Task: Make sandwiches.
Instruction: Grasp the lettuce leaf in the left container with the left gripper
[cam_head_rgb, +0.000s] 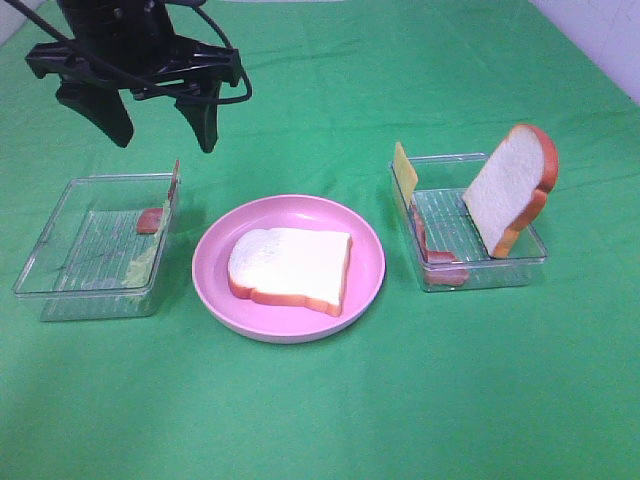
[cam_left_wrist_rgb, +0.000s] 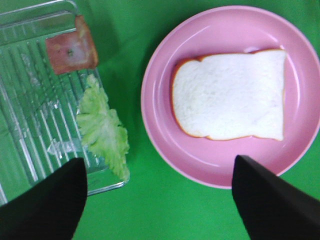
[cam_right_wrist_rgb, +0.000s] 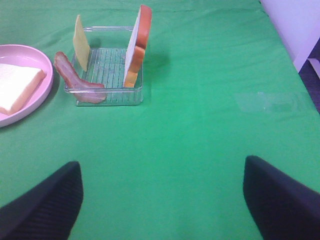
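Observation:
One white bread slice (cam_head_rgb: 290, 268) with a brown crust lies flat on the round pink plate (cam_head_rgb: 365, 250). My left gripper (cam_head_rgb: 155, 120) hangs open and empty high above the left clear tray (cam_head_rgb: 90, 240). That tray holds a reddish bacon piece (cam_left_wrist_rgb: 72, 50) and pale green lettuce (cam_left_wrist_rgb: 102, 125). In the left wrist view the bread slice (cam_left_wrist_rgb: 230, 95) and the plate (cam_left_wrist_rgb: 155, 100) lie below the spread fingers (cam_left_wrist_rgb: 50, 200). The right tray (cam_head_rgb: 445, 210) holds an upright bread slice (cam_head_rgb: 510, 195), yellow cheese (cam_head_rgb: 404, 170) and bacon strips (cam_right_wrist_rgb: 75, 80). My right gripper (cam_right_wrist_rgb: 160, 170) stands open over bare cloth.
A green cloth (cam_head_rgb: 320, 420) covers the whole table. The right tray (cam_right_wrist_rgb: 107, 62) stands ahead of the right gripper, with the plate (cam_right_wrist_rgb: 20, 50) beside it. A white wall edge (cam_right_wrist_rgb: 300, 25) shows at the table's far right.

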